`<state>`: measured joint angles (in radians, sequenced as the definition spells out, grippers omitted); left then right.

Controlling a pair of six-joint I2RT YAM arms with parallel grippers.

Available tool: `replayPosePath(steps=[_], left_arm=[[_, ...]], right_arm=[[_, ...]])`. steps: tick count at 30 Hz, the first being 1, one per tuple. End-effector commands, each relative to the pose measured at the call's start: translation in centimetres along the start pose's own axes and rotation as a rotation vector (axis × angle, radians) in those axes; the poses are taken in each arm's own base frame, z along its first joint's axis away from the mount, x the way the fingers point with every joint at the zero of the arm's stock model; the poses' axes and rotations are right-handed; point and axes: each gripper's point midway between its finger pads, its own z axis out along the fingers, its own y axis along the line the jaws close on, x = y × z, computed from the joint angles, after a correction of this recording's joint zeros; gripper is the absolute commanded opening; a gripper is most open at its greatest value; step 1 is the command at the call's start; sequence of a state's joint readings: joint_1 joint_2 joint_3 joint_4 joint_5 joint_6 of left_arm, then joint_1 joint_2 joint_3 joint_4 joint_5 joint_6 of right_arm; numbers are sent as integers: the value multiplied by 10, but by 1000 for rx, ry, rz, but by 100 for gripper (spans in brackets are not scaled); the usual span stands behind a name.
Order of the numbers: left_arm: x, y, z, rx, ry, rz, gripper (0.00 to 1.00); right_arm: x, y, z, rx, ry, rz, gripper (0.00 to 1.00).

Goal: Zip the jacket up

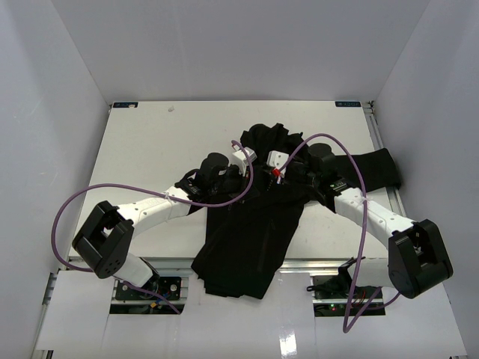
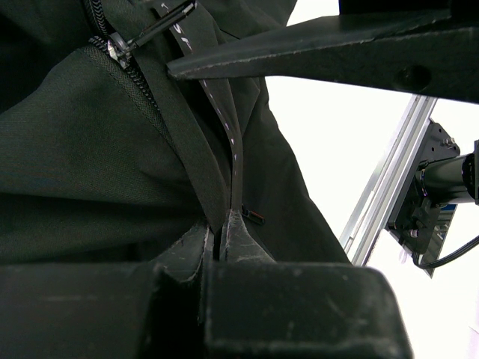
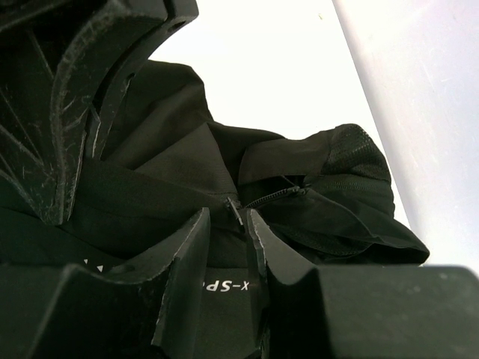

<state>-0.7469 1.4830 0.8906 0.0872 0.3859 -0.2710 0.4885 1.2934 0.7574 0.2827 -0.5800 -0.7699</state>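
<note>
The black jacket (image 1: 251, 232) lies crumpled mid-table, its lower part hanging over the near edge and one sleeve (image 1: 374, 168) stretched right. My left gripper (image 1: 241, 166) sits on its upper part. In the left wrist view it (image 2: 221, 224) is shut on a narrow strip of the jacket's front edge (image 2: 236, 161); the zipper slider (image 2: 116, 48) shows at upper left. My right gripper (image 1: 281, 173) is beside it. In the right wrist view it (image 3: 228, 221) is open, its fingertips (image 3: 200, 228) either side of the zipper pull (image 3: 235, 209), with a clear gap.
White walls close in the table (image 1: 150, 142) on three sides. An aluminium rail (image 1: 322, 263) runs along the near edge. Purple cables (image 1: 71, 206) loop off both arms. A finger of the right gripper (image 2: 337, 45) crosses the top of the left wrist view.
</note>
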Motion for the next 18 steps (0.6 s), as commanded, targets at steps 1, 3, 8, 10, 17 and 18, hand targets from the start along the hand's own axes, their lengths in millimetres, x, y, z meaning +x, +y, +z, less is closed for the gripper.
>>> replayPosePath(steps=[1,3,8,10,17,18], left_arm=[[-1,-8,-8,31,-4,4,0],[-1,-8,-8,31,-5,4,0],[-1,-8,-9,29,-7,5,0],[-2,-9,-9,30,-8,6,0],[-1,-10,-11,31,-10,6,0],[-1,-10,-12,31,-14,7,0]], right_arm=[[-28,-23,1,48,-76,-48,32],[-27,-23,3,45,-76,-43,31],[-23,-23,6,41,-67,-23,26],[-19,-22,6,38,-57,-16,25],[-11,-19,10,29,-35,8,24],[-10,-19,10,28,-34,10,20]])
